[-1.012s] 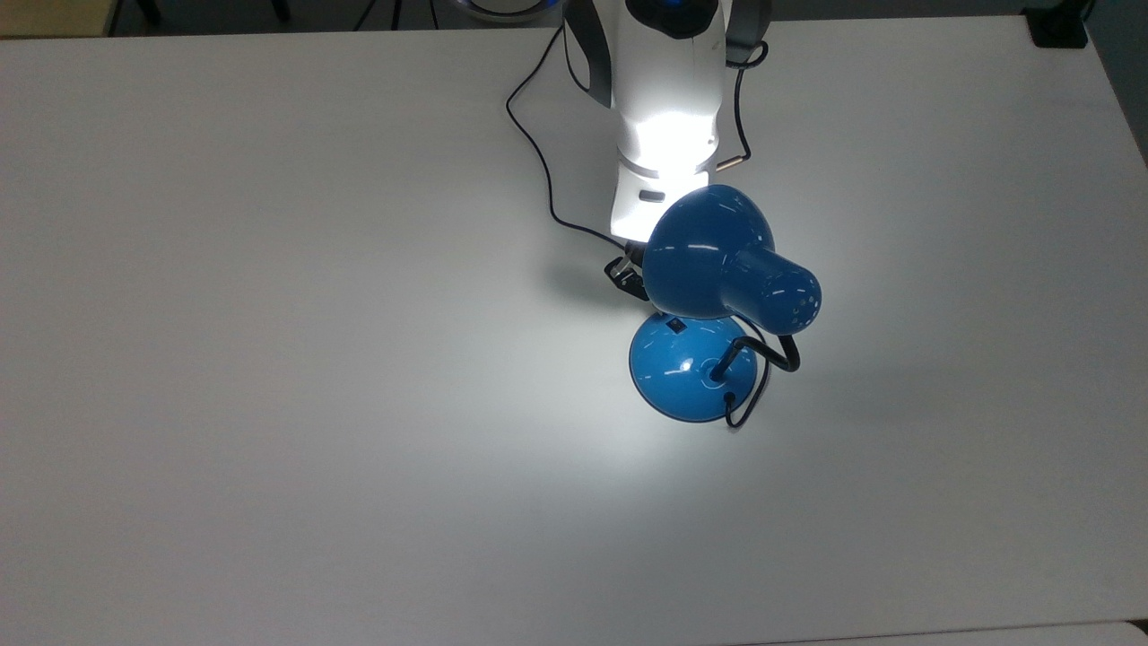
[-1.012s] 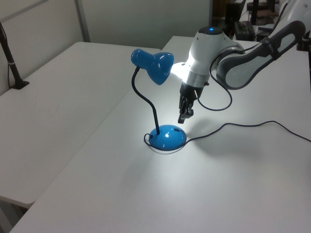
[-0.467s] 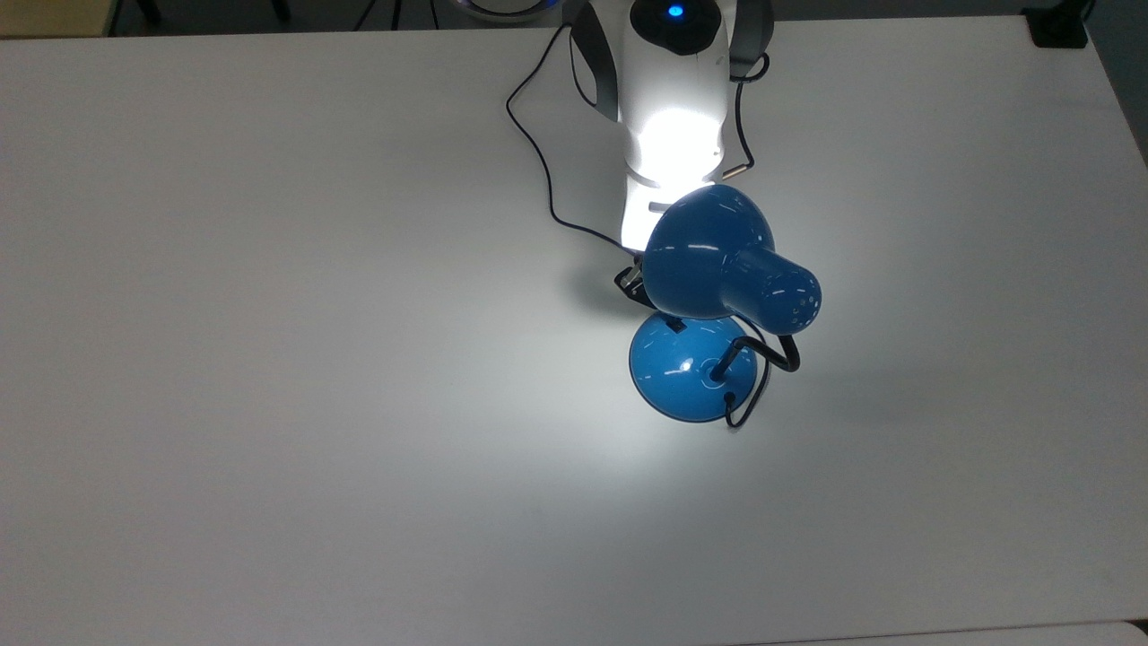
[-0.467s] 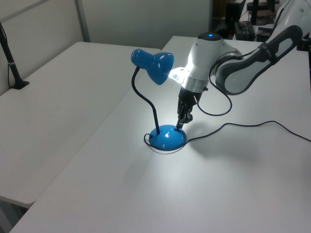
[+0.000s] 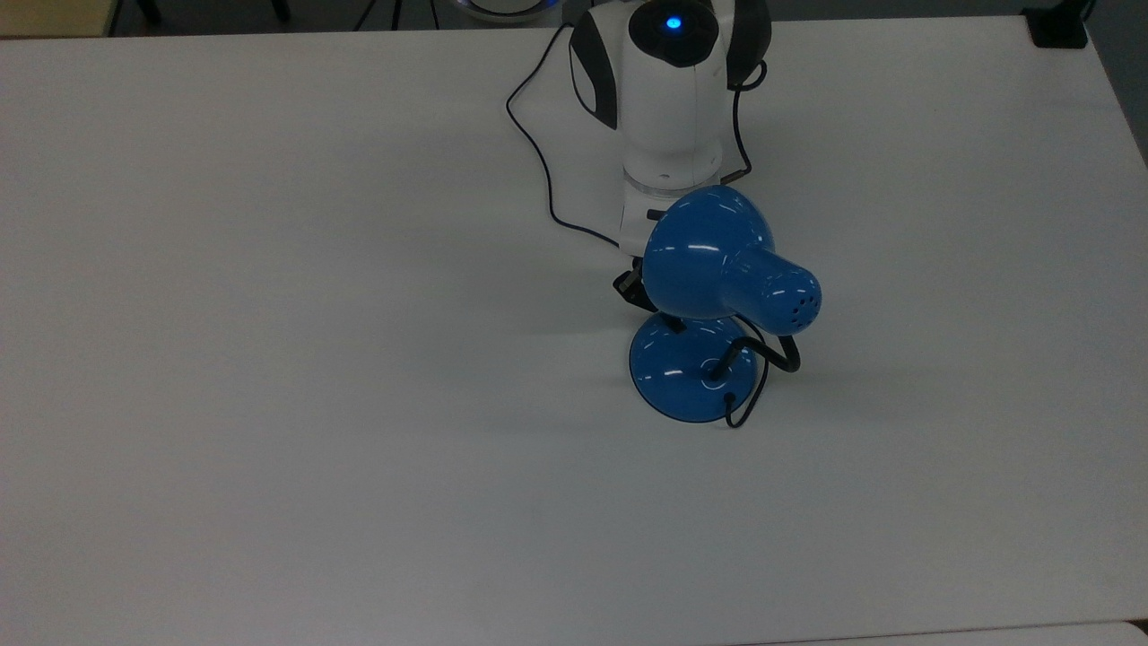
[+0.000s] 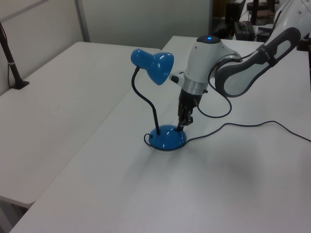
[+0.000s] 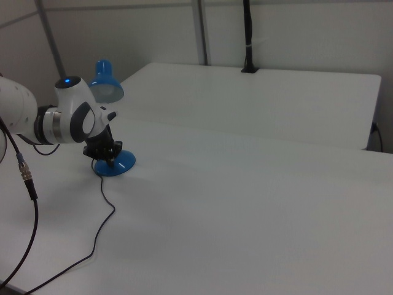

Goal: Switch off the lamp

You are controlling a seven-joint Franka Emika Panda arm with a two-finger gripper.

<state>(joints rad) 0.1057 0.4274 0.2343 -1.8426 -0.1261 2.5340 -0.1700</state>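
Standing on: the white table [image 5: 269, 359] carries everything; a second white table [image 6: 58, 82] adjoins it along a seam in the left view.
Arm: the white Panda arm [image 6: 243, 73] reaches down beside the lamp, a blue light glowing on its topmost joint.
Lamp: the lamp [image 5: 717, 269] stands near the table's middle, right of centre in the top view — its base [image 6: 167, 138] flat on the surface, its shade [image 6: 153, 65] tilted towards the arm.
Gripper: the gripper [image 6: 182, 124] points down with its tip on the base's edge nearest the arm; its fingers are closed.
Cord: a thin black cord [image 7: 101, 209] runs from the base across the table.
View against view: from the top the shade covers the gripper's tip, leaving a dark piece of it beside the shade [image 5: 632, 287]; the left view shows tip and base meeting; the right view shows the gripper [image 7: 107, 158] in front of the base.
Since a second ago: the bright pool of light on table and arm is gone — the shade is dark now, and the gripper has come lower onto the base.
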